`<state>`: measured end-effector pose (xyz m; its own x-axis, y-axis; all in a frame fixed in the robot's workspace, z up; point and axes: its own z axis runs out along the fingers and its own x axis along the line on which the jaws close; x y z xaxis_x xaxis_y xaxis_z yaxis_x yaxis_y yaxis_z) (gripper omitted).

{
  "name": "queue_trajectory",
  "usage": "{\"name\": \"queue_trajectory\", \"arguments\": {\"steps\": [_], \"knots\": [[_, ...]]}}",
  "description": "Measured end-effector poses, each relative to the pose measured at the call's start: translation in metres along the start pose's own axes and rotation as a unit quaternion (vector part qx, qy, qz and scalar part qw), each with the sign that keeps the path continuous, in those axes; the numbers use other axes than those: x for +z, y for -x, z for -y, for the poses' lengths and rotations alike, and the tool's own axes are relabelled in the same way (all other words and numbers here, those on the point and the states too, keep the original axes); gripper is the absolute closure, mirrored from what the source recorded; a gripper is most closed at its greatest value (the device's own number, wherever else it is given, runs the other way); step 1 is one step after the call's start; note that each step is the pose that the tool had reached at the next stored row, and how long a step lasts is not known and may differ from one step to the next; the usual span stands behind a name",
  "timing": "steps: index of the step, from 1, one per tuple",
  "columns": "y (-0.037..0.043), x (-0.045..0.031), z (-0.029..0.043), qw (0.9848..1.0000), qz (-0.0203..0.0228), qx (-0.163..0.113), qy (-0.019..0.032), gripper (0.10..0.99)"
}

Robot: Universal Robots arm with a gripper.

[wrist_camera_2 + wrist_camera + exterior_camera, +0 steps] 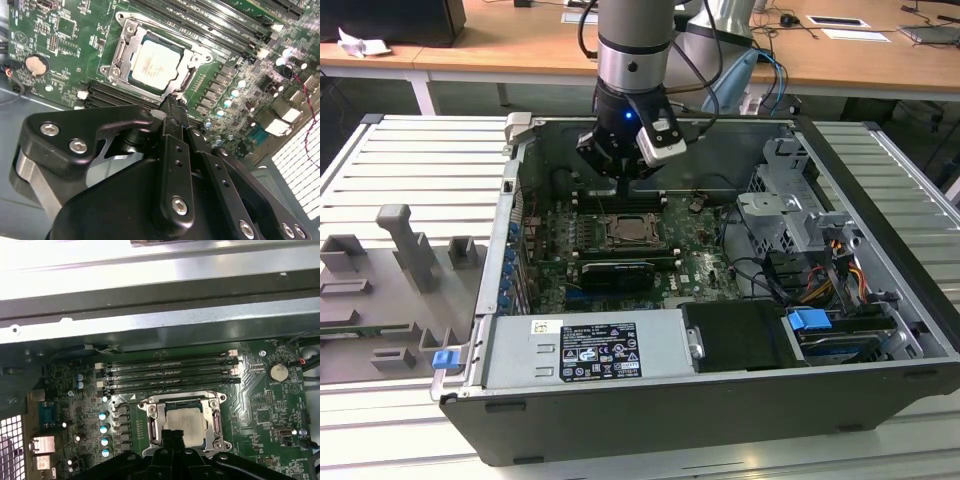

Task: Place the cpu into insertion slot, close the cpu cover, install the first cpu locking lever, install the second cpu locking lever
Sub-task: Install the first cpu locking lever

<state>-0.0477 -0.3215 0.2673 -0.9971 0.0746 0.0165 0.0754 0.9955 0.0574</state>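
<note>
Where the silvery-beige, square cpu (152,64) lay flat in its socket on the green motherboard (65,45), the thin, shiny metal cpu cover (122,50) framed it through a square opening. The matte black claw (172,100), clenched on nothing, hovered at the socket's edge near long, ridged memory slots (170,372).

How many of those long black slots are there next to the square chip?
4 long slots, side by side in the first wrist view between the cpu and the case wall: outermost slot, second slot, third slot, and the slot nearest the cpu. None seems hidden.
</note>
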Motion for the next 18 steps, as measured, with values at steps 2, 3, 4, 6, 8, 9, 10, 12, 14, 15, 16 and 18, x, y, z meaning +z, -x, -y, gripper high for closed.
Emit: {"name": "queue_trajectory", "arguments": {"steps": [2, 3, 4, 6, 8, 9, 10, 12, 14, 15, 16, 18], "knots": [[0.0, 0.0001, 0.0, 0.9999, -0.0008, -0.016, -0.0002, 0.98], [-0.0001, 0.0001, 0.0, 0.9998, -0.001, -0.02, -0.0003, 0.98], [-0.0004, 0.0001, 0.0, 0.9997, -0.0011, -0.025, -0.0003, 0.98], [-0.0021, 0.0001, 0.0004, 0.9996, -0.0011, -0.028, 0.0, 0.98], [-0.0057, 0.0001, 0.0007, 0.9996, -0.0011, -0.029, 0.0008, 0.98], [-0.0078, 0.0001, 0.0009, 0.9996, -0.001, -0.029, 0.0009, 0.98], [-0.0116, 0.0002, 0.0012, 0.9996, -0.0009, -0.03, 0.0011, 0.98], [-0.0179, 0.0003, 0.0017, 0.9995, -0.0003, -0.031, 0.0013, 0.98], [-0.0233, 0.0003, 0.0021, 0.9995, 0.0007, -0.031, 0.0015, 0.98], [-0.0261, 0.0004, 0.0023, 0.9995, 0.0011, -0.031, 0.0018, 0.98], [-0.0282, 0.0004, 0.0025, 0.9995, 0.0014, -0.031, 0.0019, 0.98], [-0.0335, 0.0005, 0.0029, 0.9995, 0.0018, -0.032, 0.0033, 0.98]]}}
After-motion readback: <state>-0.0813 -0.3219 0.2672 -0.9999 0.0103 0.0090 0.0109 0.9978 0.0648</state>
